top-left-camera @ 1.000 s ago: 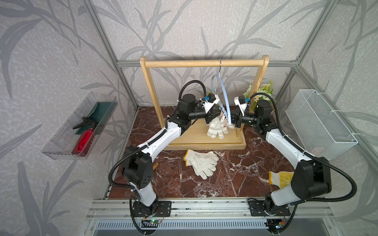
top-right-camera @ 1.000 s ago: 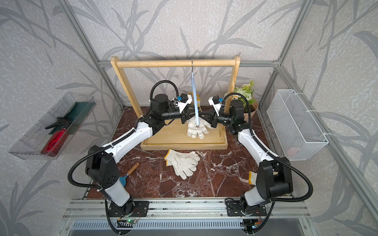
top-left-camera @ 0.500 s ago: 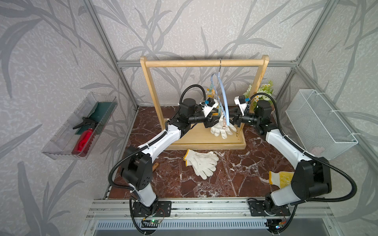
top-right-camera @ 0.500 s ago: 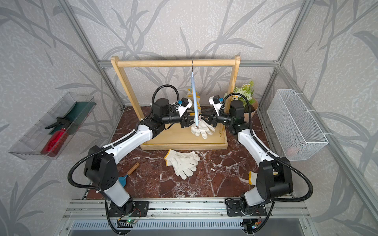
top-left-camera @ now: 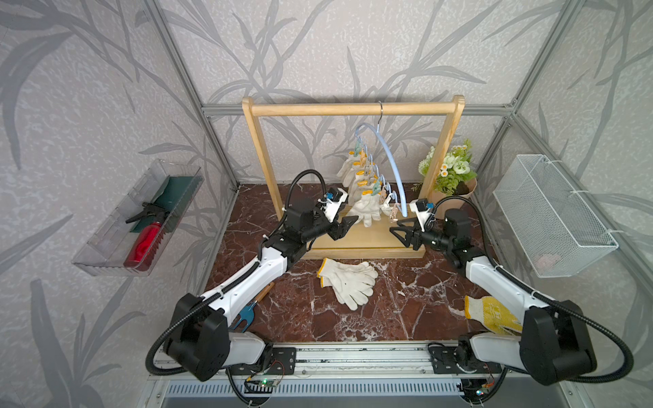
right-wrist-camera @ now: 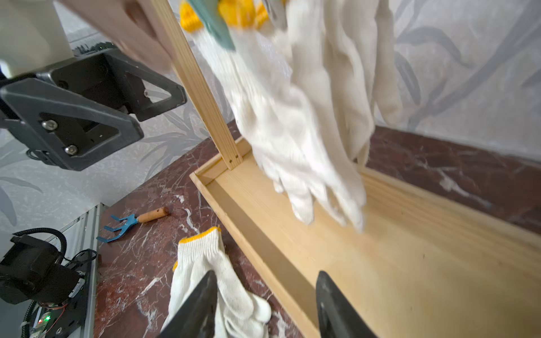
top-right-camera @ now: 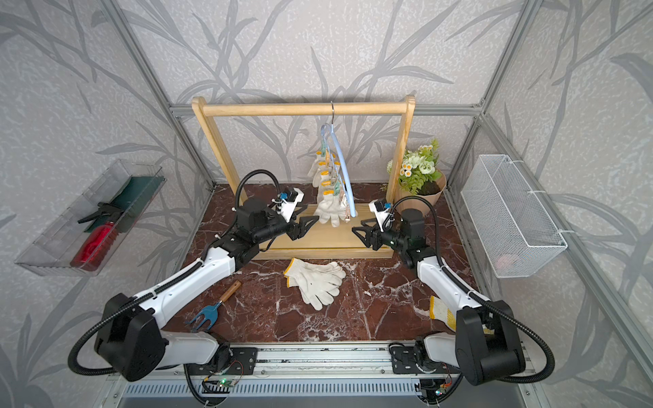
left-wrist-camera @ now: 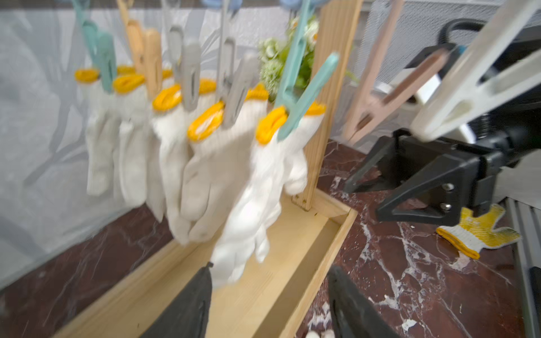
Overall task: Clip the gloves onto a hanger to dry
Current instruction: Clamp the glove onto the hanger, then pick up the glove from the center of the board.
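We are looking at several white knitted hanging gloves (top-left-camera: 360, 197) with yellow-trimmed cuffs, dangling in a row, cuffs up and fingers down. Each is being pinched by one of the pegs (left-wrist-camera: 292, 96) of the pale blue hanger (top-left-camera: 395, 166), which is hanging by its hook from the wooden rack (top-left-camera: 353, 108). The loose gloves (top-left-camera: 348, 282) are lying flat, overlapping, on the table (top-left-camera: 406, 318) just before the rack's base.

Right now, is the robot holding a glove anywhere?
Nothing is held. The left gripper and right gripper are both open and empty, near the hanging gloves.
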Robot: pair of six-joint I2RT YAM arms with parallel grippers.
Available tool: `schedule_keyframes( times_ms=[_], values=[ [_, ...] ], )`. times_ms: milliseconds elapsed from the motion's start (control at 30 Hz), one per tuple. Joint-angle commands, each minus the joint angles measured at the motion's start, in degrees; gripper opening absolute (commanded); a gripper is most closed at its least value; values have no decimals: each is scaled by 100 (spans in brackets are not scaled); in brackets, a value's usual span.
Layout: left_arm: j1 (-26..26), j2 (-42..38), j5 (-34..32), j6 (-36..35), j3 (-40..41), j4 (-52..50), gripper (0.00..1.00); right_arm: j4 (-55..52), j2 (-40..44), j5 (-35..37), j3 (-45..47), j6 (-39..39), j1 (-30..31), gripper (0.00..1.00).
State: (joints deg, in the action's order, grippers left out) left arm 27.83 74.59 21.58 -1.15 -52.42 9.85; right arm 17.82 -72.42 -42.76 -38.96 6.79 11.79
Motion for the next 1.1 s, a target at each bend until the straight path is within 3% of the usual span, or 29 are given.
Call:
schedule_keyframes(
  times_ms=[0, 233, 533, 767, 1067],
  values=[
    [112, -450, -1088, 647, 668, -363, 62, 531, 279, 311, 551, 462, 59, 54],
    [536, -1268, -2070, 1908, 1954, -746, 59, 281, 519, 849, 1179, 530, 867, 55],
    [892, -1813, -3291, 3901, 2281, -2176, 51, 386, 519, 1277, 1670, 790, 1889, 55],
    [885, -1277, -3077, 4830, 2404, -1920, 50, 599, 442, 1265, 1709, 894, 2097, 54],
    [884, -668, -2790, 5166, 2289, -1602, 48, 668, 330, 1211, 1646, 881, 2151, 54]
  ],
)
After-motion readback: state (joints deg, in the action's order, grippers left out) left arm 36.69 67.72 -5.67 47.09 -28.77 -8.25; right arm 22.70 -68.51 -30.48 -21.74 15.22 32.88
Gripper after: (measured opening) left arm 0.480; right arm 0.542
